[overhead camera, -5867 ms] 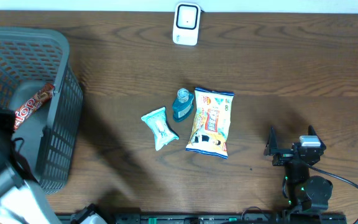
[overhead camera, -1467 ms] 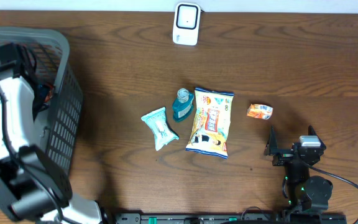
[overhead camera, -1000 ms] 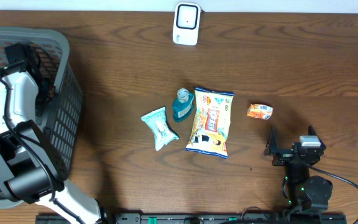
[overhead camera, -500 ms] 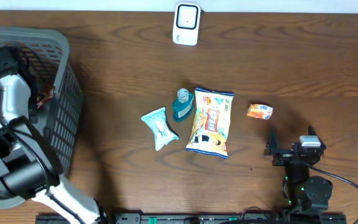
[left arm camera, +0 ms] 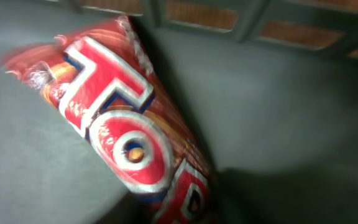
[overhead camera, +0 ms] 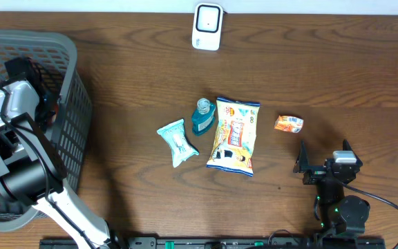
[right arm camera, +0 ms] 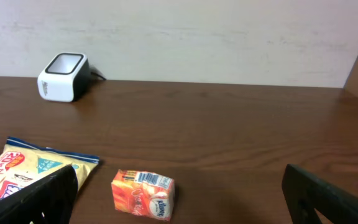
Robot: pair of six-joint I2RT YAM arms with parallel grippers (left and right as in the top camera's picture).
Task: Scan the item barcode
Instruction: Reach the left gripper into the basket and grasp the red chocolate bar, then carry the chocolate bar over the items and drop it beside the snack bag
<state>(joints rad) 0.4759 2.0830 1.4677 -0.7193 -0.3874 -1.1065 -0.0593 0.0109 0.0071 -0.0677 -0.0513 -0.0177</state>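
In the left wrist view, a red snack bar with big white-edged letters lies on the grey basket floor. Its lower end runs down between the dark jaws of my left gripper, which is closing on it. From overhead, the left gripper reaches deep into the grey basket, and only a sliver of the bar's red wrapper shows. The white barcode scanner stands at the table's far edge, also visible in the right wrist view. My right gripper rests open at the front right, holding nothing.
On the table lie a yellow chip bag, a blue bottle, a teal packet and an orange tissue pack. The tissue pack sits just ahead of the right gripper's fingers.
Inside the basket, the left gripper has come far down and is closing on the snack bar. The right arm and the items on the table have not moved.
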